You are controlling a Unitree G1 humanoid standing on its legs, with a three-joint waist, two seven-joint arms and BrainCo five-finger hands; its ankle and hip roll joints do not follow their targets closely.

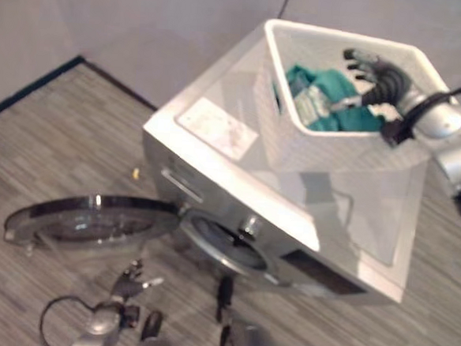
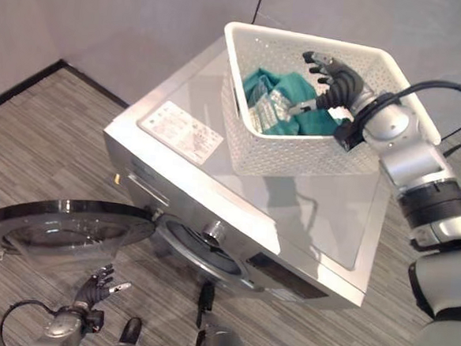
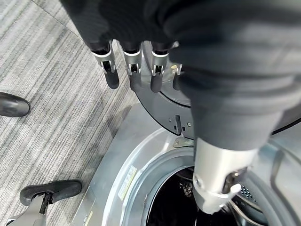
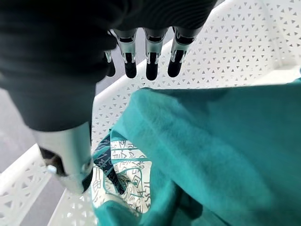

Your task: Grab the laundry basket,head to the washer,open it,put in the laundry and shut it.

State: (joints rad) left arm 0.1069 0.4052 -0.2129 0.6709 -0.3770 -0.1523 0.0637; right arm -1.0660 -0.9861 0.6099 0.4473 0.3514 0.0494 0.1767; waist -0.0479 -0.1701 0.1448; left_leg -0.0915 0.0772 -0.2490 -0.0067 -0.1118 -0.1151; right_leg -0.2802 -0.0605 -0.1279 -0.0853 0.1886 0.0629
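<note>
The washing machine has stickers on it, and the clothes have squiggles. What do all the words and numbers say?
Nothing can be read.
Label on top of the washing machine: print too small and blurred.
Sticker on the drum's rim: too blurred.
Control panel: dark, no readable marks.
Teal laundry in the white laundry basket: its pale patch carries a pattern, not clear letters.

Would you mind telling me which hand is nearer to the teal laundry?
The right hand: it hangs open just above the teal laundry in the basket. The left hand is down by the washer door.
</note>
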